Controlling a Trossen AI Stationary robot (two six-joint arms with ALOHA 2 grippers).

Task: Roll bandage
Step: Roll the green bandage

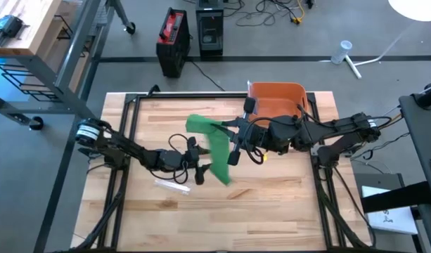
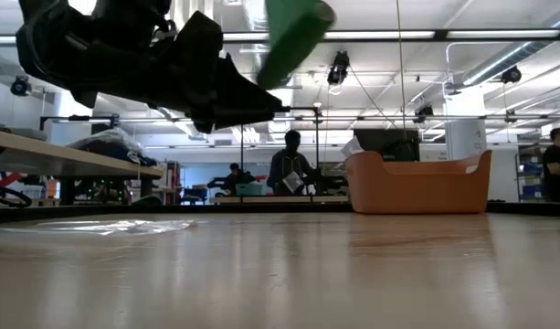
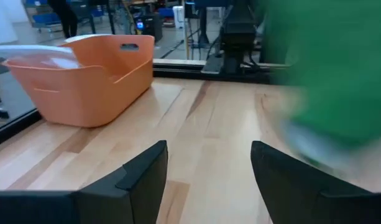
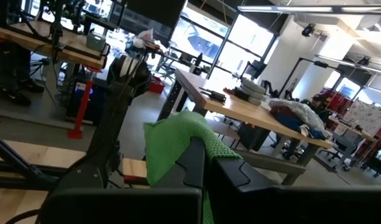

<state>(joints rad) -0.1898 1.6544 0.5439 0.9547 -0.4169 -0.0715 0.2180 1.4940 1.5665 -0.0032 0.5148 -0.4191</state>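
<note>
Now the green bandage [image 1: 214,149] hangs above the middle of the table [image 1: 285,204], pinched in the closed right gripper [image 1: 233,133]. The left gripper [image 1: 200,171] stands open just beside its loose lower end. If this end swings away, the left fingers [image 3: 140,180] may miss it. Whether they touch the cloth is hard to see.

In the left wrist view the green bandage [image 3: 327,68] is a blur at the right, cut off by the top and right edges. In the low view its top runs off the upper edge. In the right wrist view its lower part hides behind the right gripper [image 4: 204,163]. People far back in the low view are too small to tell.
</note>
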